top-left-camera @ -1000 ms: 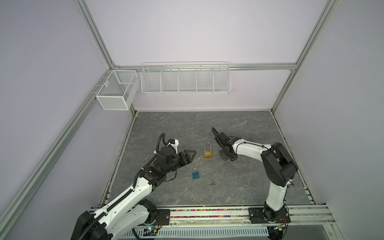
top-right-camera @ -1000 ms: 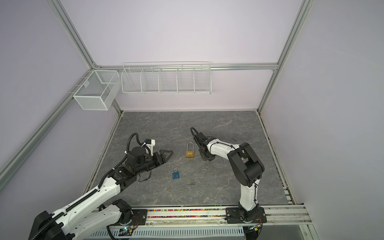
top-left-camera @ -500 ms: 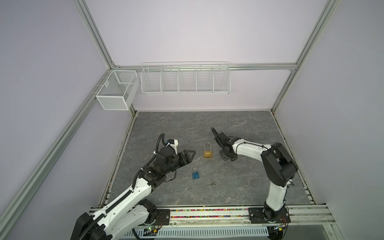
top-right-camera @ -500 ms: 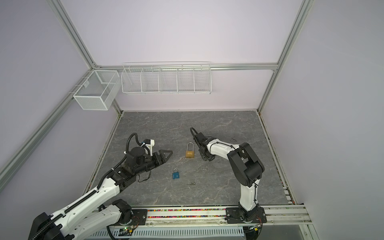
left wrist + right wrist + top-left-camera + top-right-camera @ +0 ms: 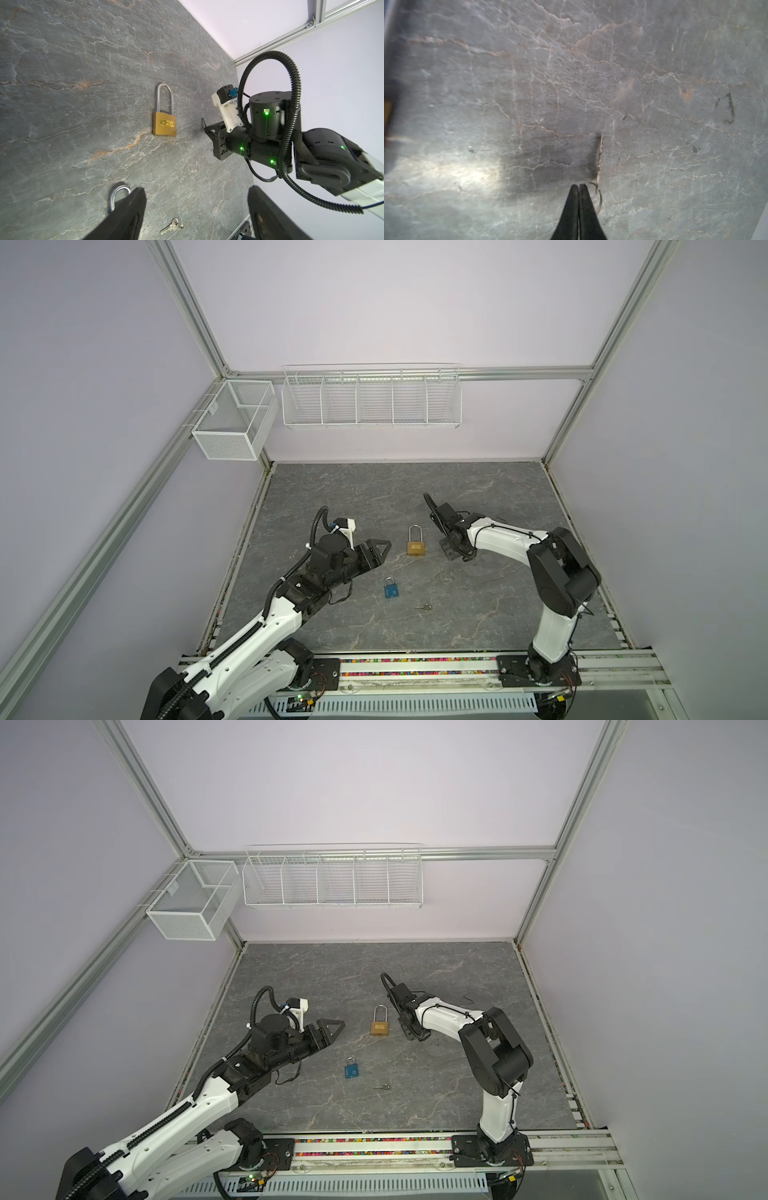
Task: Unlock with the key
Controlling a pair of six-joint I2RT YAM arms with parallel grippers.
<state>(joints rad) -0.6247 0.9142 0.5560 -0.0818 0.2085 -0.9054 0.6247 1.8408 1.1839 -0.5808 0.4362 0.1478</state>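
The right gripper (image 5: 579,187) is closed; a key (image 5: 600,155) stands on edge just beside its tips, whether pinched I cannot tell. In both top views the brass padlock (image 5: 416,542) lies at its 9 o'clock. The left gripper (image 5: 195,193) hangs open.

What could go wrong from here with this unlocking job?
One: the key sits off to one side of the shut right gripper, seemingly barely pinched, so it could twist or drop. Two: the brass padlock lies loose, not held by the open left gripper, so pushing the key in could slide it.
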